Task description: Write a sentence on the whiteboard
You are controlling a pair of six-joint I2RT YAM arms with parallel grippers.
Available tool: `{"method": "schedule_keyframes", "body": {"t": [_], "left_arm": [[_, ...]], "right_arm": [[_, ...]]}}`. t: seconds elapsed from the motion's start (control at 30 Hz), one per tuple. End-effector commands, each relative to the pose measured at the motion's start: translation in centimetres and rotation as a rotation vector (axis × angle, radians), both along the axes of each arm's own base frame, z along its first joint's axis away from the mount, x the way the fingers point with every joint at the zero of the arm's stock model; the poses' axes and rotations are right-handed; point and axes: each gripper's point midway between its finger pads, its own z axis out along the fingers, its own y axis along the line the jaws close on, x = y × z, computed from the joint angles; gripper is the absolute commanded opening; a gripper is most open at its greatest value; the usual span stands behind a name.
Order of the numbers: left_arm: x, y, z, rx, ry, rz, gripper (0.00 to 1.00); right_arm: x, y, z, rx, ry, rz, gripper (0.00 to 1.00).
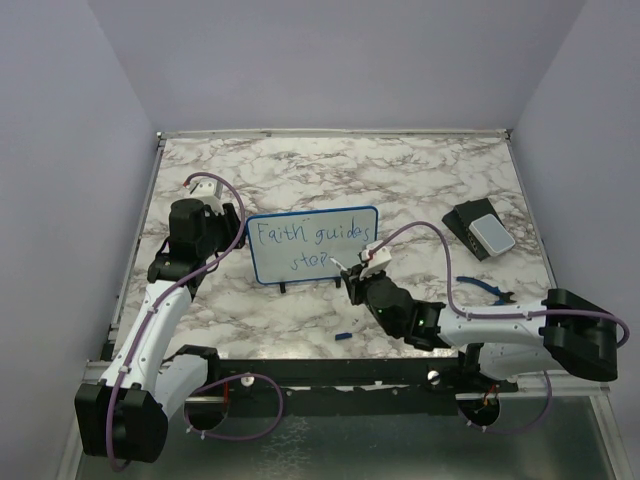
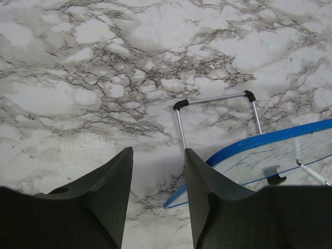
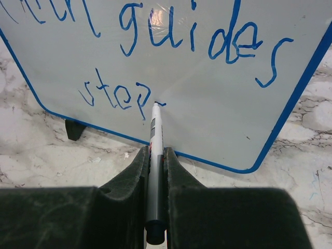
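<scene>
The right claw (image 3: 155, 153) is pressed together on a slim grey-barrelled marker (image 3: 155, 129), pinching it along its length so the tip points straight ahead of the fingers. The tip rests on the small rectangular whiteboard with a thin blue rounded-corner frame (image 3: 218, 114), which stands directly in front of this claw, its lower edge just beyond the fingertips. The sentence in thin blue handwritten ink (image 3: 192, 36) reads "guides" above and ahead of the claw. Lower down, "step" (image 3: 116, 96) lies ahead and to its left. A short dash sits right at the tip, just after the "p".

The step in hand looks to be the last letter of the lower word, so the writing seems close to done. The next move probably calls for a small curved stroke made to the right of the "p". Pressure should be light and even, since the board stands only on little feet, one black foot (image 3: 74, 129) showing ahead and to the left.

The left claw (image 2: 158, 155) stands spread with the white-and-grey marble table (image 2: 104, 78) and a blue-rimmed corner of the board showing between its fingers. The board's blue rim (image 2: 270, 139) runs just off its right finger; I cannot tell whether they touch. The thin grey wire stand with black corners (image 2: 215, 98) lies ahead of it.
</scene>
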Motion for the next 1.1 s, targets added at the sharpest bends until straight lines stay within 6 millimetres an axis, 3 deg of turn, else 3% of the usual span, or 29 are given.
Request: {"method": "schedule_keyframes", "body": {"t": [0.0, 0.47, 0.73, 1.07], "left_arm": [[-0.3, -0.2, -0.4, -0.003, 0.004, -0.010, 0.46], [-0.3, -0.2, -0.3, -0.002, 0.000, -0.011, 0.47], [-0.3, -0.2, -0.2, -0.003, -0.001, -0.010, 0.46], [-0.3, -0.3, -0.2, -0.004, -0.001, -0.012, 0.46]], "right_arm": [[0.4, 0.9, 0.6, 0.027, 0.002, 0.001, 0.01], [-0.3, 0.1, -1.2, 0.020, 0.082, -0.014, 0.01], [-0.1, -1.2, -1.0, 0.019, 0.072, -0.063, 0.01], [-0.2, -1.3, -1.5, 0.009, 0.095, -0.071, 0.01]]}}
